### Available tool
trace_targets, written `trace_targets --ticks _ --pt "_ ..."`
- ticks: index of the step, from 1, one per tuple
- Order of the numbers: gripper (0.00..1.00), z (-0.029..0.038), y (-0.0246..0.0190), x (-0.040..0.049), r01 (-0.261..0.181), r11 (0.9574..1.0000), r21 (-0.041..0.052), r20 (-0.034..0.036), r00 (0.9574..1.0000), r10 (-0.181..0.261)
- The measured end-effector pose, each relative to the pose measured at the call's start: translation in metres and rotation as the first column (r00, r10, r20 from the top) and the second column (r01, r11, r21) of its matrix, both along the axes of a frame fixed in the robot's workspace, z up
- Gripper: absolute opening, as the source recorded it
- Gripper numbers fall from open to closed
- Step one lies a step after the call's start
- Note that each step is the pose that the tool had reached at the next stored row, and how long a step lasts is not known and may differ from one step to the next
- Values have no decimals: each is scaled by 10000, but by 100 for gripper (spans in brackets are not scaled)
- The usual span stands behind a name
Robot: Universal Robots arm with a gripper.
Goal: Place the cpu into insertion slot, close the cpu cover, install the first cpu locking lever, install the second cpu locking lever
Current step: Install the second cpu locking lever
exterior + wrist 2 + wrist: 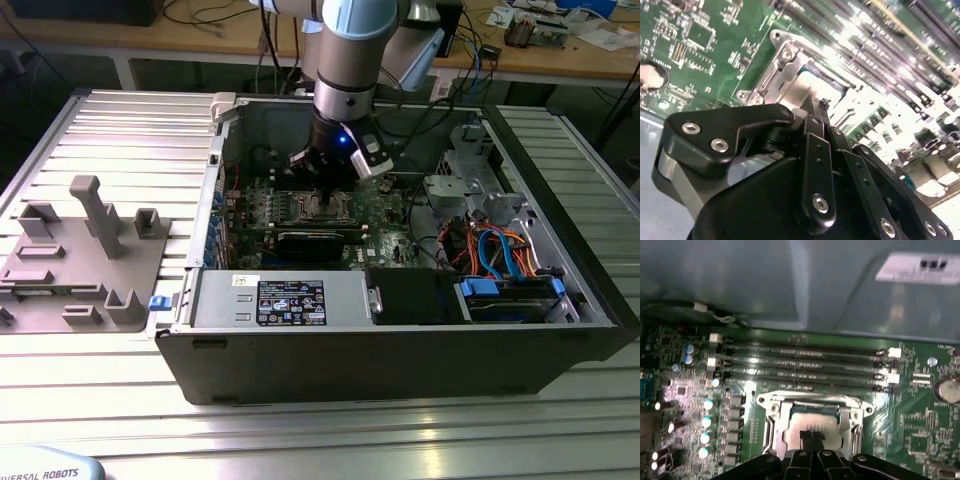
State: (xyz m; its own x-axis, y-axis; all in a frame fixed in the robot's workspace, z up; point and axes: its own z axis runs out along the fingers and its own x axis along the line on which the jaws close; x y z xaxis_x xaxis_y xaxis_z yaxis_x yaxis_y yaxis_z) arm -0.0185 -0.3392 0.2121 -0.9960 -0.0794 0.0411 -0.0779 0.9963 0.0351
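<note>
Cpu lay flat in the slot, silver top facing up, square, so no long axis. Gripper hung right over it, fingertips pressed together, gripping nothing visible. Four memory slots ran beside the socket. One cover framed the chip.

The small flat square silver-grey metal cpu lies flat inside the silver-rimmed square insertion slot on the green circuit board, beside the memory slots.
</note>
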Motion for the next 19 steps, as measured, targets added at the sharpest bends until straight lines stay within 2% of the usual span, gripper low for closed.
trace_targets --ticks 1,2,3,5,6,12,15,19 --pt "11 6 22 1 1 9999 -120 1 10000 -1" --pt "11 26 23 1 0 9998 -203 0 10000 0" --pt "11 44 23 2 -1 9997 -243 -1 10000 1" --pt "11 101 24 2 -1 9996 -271 0 10000 1" --pt "11 145 23 2 0 9996 -274 0 10000 0" --pt "11 314 23 2 1 9996 -275 0 10000 -1" --pt "11 358 24 2 0 9996 -277 1 10000 0" --pt "11 358 24 3 0 9996 -279 0 10000 0"
